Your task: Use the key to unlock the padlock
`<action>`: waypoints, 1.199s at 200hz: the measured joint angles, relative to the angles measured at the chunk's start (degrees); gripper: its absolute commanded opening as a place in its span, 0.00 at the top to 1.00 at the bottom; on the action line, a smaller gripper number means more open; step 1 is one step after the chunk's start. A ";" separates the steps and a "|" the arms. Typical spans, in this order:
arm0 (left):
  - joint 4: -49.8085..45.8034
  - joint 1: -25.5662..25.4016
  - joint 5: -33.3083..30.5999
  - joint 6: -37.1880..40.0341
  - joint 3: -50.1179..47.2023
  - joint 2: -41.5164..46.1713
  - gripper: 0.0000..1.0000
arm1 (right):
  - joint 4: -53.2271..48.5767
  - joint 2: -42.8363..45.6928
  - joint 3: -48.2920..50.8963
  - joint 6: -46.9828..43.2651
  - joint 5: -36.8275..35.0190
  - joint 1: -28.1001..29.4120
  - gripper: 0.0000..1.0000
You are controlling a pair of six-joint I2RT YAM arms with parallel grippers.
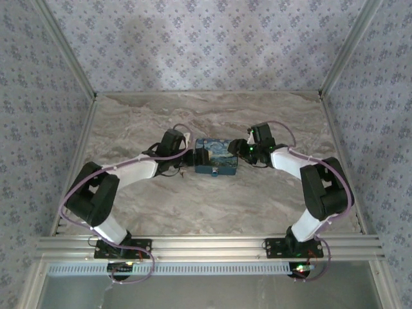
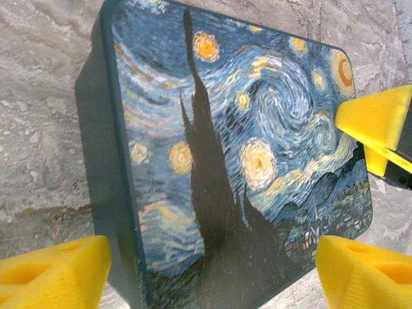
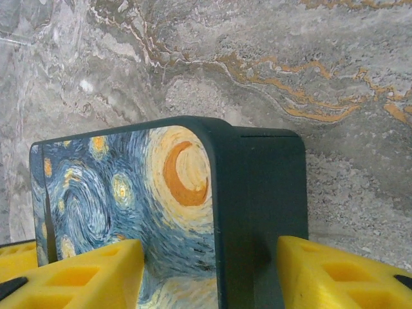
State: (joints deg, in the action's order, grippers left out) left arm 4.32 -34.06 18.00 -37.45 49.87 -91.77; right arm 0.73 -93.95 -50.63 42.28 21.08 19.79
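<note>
**Item 1. Box** [image 1: 217, 158]: rectangular, dark teal walls, with a swirling night-sky painting printed on its top face. It lies flat on the table [image 1: 193, 212] near the middle, between the two grippers, long axis running left to right. The left wrist view [image 2: 244, 148] cuts off its near end. The right wrist view [image 3: 161, 193] gives one rounded corner with a moon and the whole back edge, and the front is cropped. A thin seam runs along the top of the end wall there. A pale blue speck [image 1: 214, 172] sits low on the near wall, too small to tell whether it is a lock, a latch or a label.

**Item 2. Left gripper** [image 1: 193, 158]: at the box's left end. Seen from its wrist [image 2: 212, 251], the yellow fingers [image 2: 55, 273] are spread wide, one beside the left end wall, the other over the painted lid. The contact points are cropped at the frame edge, so it cannot be told whether this is a grasp or a loose straddle.

**Item 3. Right gripper** [image 1: 243, 151]: at the box's right end. From its wrist [image 3: 209, 257], the jaws stand apart around the corner, one finger [image 3: 84, 277] over the painted face and the other against the dark end wall. The fingertips are in plain view and the jaws are opening, so there is no grip.

**Item 4. Table**: marbled grey-brown top, enclosed by patterned walls [image 1: 193, 45]
</note>
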 measured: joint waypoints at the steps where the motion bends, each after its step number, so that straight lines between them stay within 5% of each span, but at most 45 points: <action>1: 0.00 0.00 -0.07 -0.02 -0.07 0.07 0.16 | -0.02 0.00 0.00 -0.07 0.00 0.00 0.37; 48: -1.55 1.11 -3.98 -0.81 -5.16 8.39 0.16 | -5.31 2.43 -0.31 -3.21 -1.25 -1.60 0.34; 100: -14.78 1.44 -13.40 -3.26 -5.18 16.70 0.29 | -15.02 13.22 -0.72 -8.41 -5.68 -1.81 0.35; 148: -25.46 -0.17 -19.23 -6.67 -2.47 10.27 0.37 | -20.79 24.85 0.42 -10.29 -7.82 0.92 0.35; 240: -26.99 -0.61 -24.11 -9.84 6.69 -4.61 0.55 | -28.46 35.87 4.85 -10.49 -9.81 2.12 0.35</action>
State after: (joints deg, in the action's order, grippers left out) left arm -22.68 -34.68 -6.11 -47.29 56.55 -96.38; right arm -27.73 -58.08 -45.78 31.79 11.27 21.91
